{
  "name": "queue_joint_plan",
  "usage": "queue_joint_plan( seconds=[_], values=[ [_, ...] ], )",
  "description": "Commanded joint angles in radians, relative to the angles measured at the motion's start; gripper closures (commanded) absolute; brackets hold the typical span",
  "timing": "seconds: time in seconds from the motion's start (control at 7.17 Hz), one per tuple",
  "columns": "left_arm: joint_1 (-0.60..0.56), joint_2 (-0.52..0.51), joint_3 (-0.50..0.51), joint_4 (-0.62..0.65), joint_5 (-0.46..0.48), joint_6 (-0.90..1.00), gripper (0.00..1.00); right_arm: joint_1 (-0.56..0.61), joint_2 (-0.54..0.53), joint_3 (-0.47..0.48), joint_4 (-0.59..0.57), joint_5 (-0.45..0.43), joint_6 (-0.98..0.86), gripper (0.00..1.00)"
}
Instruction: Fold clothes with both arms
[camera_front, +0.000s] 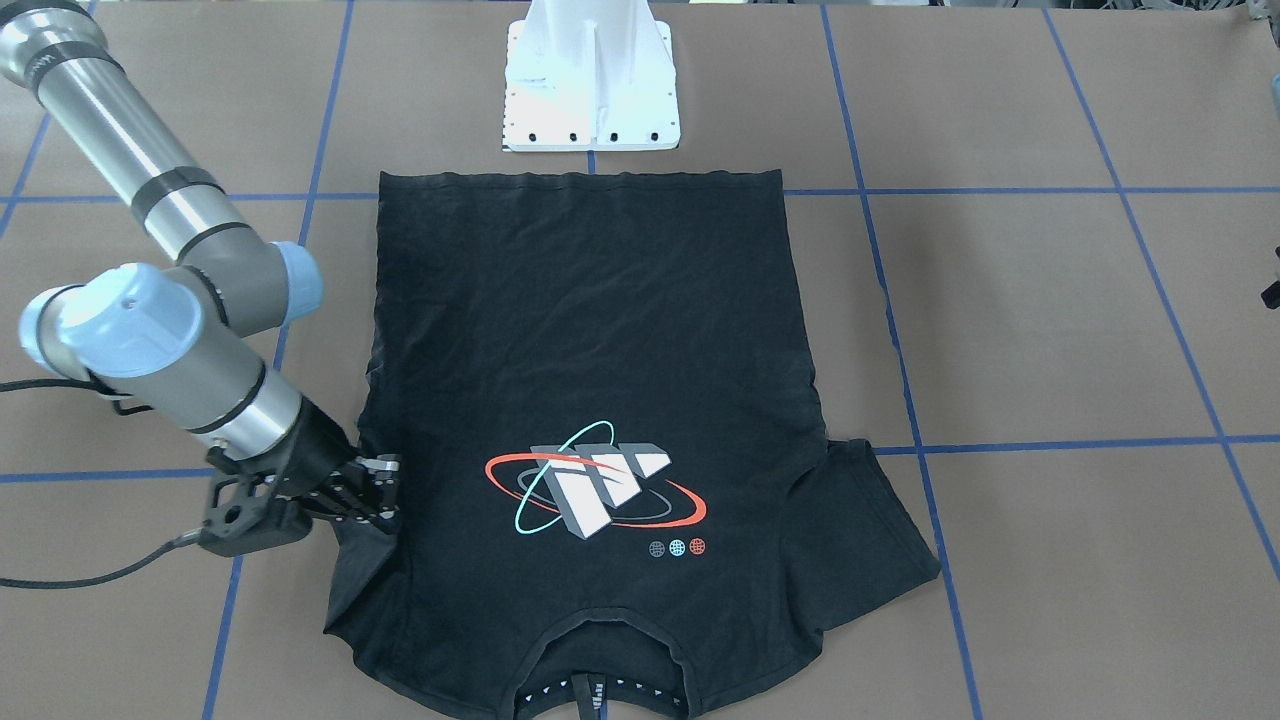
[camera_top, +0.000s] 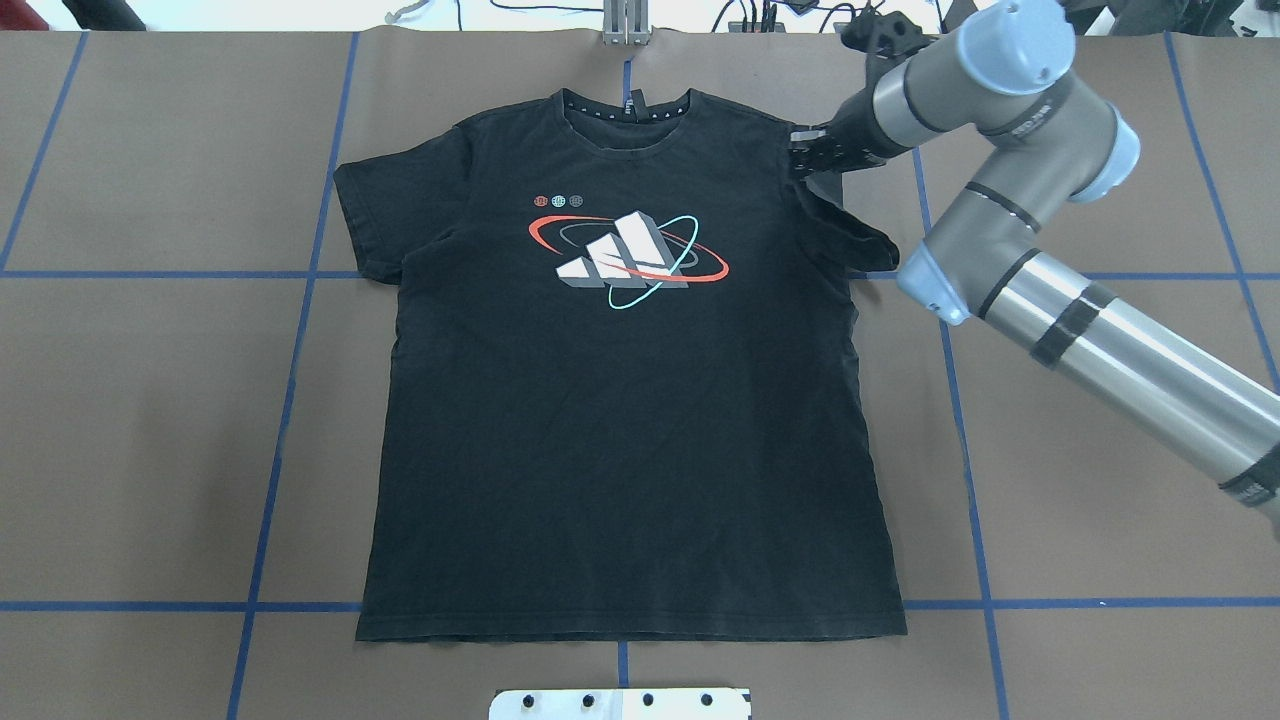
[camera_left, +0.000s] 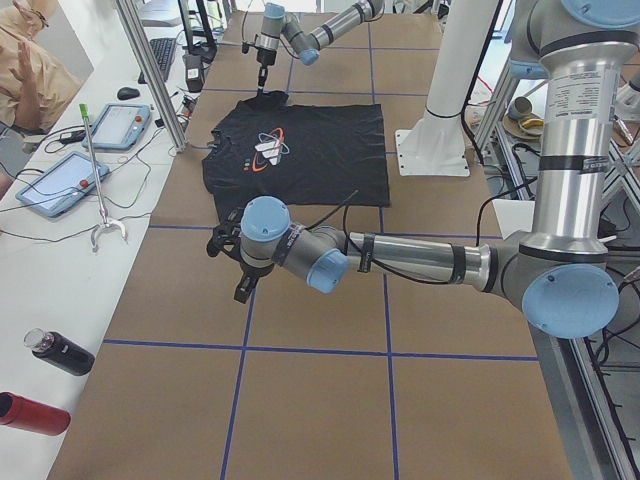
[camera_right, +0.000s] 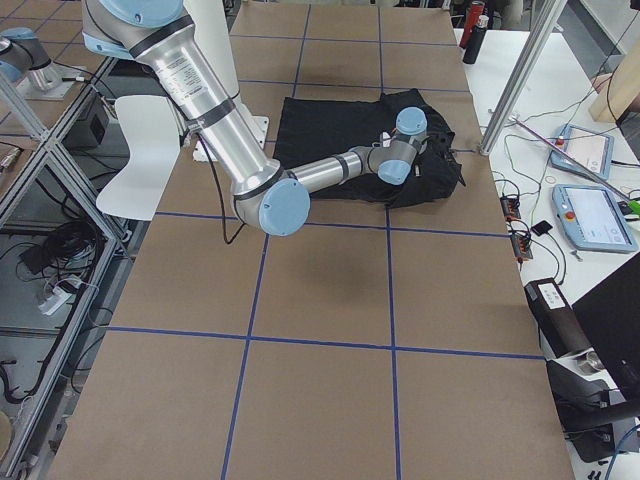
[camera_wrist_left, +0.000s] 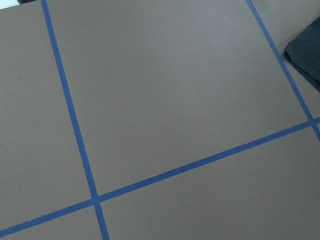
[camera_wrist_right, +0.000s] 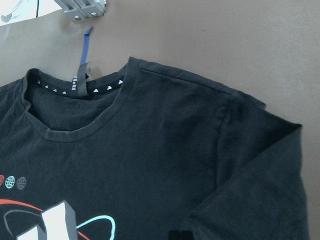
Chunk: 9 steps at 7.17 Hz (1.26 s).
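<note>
A black T-shirt (camera_top: 630, 420) lies flat on the brown table, logo (camera_top: 628, 258) up, collar (camera_top: 625, 110) at the far side from the robot's base. My right gripper (camera_top: 803, 160) sits at the shirt's right shoulder, shut on the sleeve (camera_top: 850, 235), which is bunched and lifted toward it. The front-facing view shows the same pinch (camera_front: 385, 490). In the right wrist view the sleeve fabric (camera_wrist_right: 250, 190) rises toward the camera. My left gripper (camera_left: 240, 280) shows only in the left side view, hovering over bare table short of the shirt; it is open. The left wrist view catches a corner of the shirt (camera_wrist_left: 306, 55).
The white pedestal base (camera_front: 592, 90) stands just behind the shirt's hem. Blue tape lines (camera_top: 290, 380) cross the brown paper. A side bench holds tablets (camera_left: 60, 185) and bottles (camera_left: 60, 352), with a person (camera_left: 35, 70) beside it and a metal post (camera_left: 150, 70) at the table's edge.
</note>
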<state>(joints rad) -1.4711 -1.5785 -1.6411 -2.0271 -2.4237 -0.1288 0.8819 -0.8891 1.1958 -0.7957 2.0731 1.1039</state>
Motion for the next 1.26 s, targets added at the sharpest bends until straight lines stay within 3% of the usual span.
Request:
queue_joint_plan(
  seconds=[0.0,0.56,0.98,1.12],
  values=[
    [0.000,0.000,0.003,-0.001,0.000,0.000,0.01,-0.046,0.047,-0.019,-0.062,-0.067,0.019,1.00],
    [0.002,0.000,0.003,-0.001,-0.002,0.000,0.01,-0.106,0.143,-0.142,-0.065,-0.171,0.062,1.00],
    [0.002,0.000,0.003,-0.001,-0.002,0.000,0.01,-0.126,0.153,-0.177,-0.066,-0.212,0.062,1.00],
    [0.005,-0.005,0.003,-0.007,-0.002,0.000,0.01,-0.129,0.163,-0.192,-0.069,-0.223,0.079,0.06]
  ],
)
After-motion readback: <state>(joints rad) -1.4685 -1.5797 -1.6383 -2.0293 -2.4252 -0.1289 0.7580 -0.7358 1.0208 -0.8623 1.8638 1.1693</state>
